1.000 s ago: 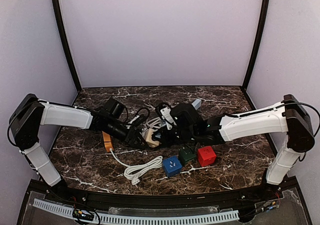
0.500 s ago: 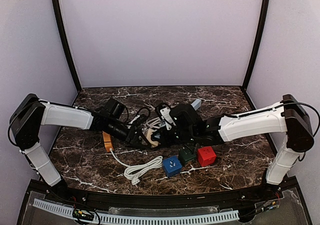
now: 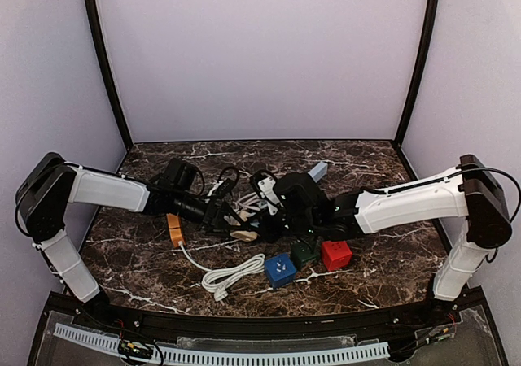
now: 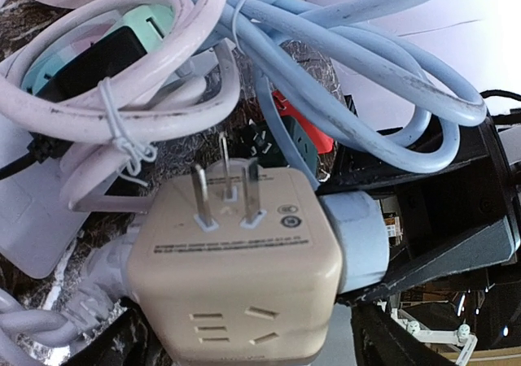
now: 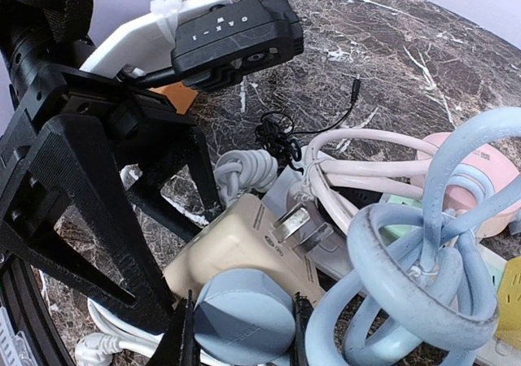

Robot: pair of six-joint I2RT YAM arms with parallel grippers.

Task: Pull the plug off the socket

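The socket is a beige cube adapter (image 4: 236,260) with its metal prongs pointing up. A round light-blue plug (image 5: 244,317) sits against the cube's side, and its light-blue cable (image 4: 350,65) loops above. My right gripper (image 5: 242,333) is shut on this plug, one finger on each flank. My left gripper (image 4: 252,350) stands open around the beige cube, its black fingers (image 4: 395,342) clear of the cube's sides. In the top view the cube (image 3: 242,235) lies mid-table between the left gripper (image 3: 221,217) and the right gripper (image 3: 269,228); the plug is hidden there.
A tangle of white cables (image 4: 122,81) and a white power strip (image 4: 24,220) lies behind the cube. Blue (image 3: 279,269), green (image 3: 305,253) and red (image 3: 335,254) cubes sit in front of the right arm. An orange block (image 3: 174,229) and a coiled white cord (image 3: 232,275) lie front left.
My left gripper's jaws have spread apart off the beige cube and the left wrist has drawn back slightly to the left. The right gripper has kept its hold on the plug.
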